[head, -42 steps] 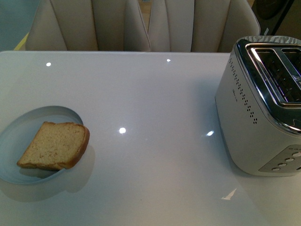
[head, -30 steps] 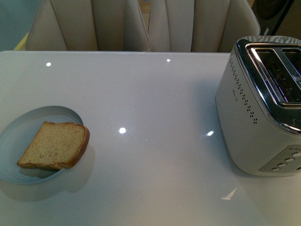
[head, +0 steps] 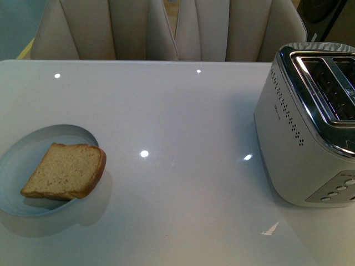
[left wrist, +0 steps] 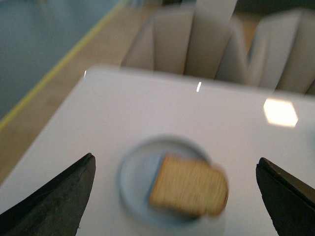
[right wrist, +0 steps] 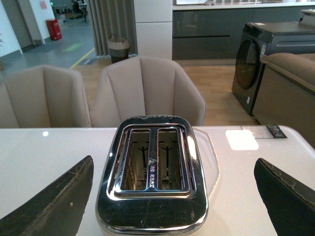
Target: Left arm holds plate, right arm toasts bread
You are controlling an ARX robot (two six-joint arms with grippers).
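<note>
Bread (head: 65, 172) and plate (head: 25, 160) sit in the lower left of the front frame, just where both earlier front pictures had them. The toaster (head: 302, 138) at the right edge has not shifted either. Nothing on the white table (head: 177, 105) has changed, so I judge the real work is yet to start: plate not gripped, slice not lifted. The slice lies flat on the plate, its rounded crust reaching past the plate's right rim. The left wrist picture is blurred, which hints that arm is moving. The left gripper (left wrist: 174, 162) is spread wide above plate and slice, its fingers (left wrist: 59, 206) touching nothing. The right gripper (right wrist: 173, 161) is likewise wide apart and empty, its fingers (right wrist: 49, 206) framing the toaster's two empty slots.
</note>
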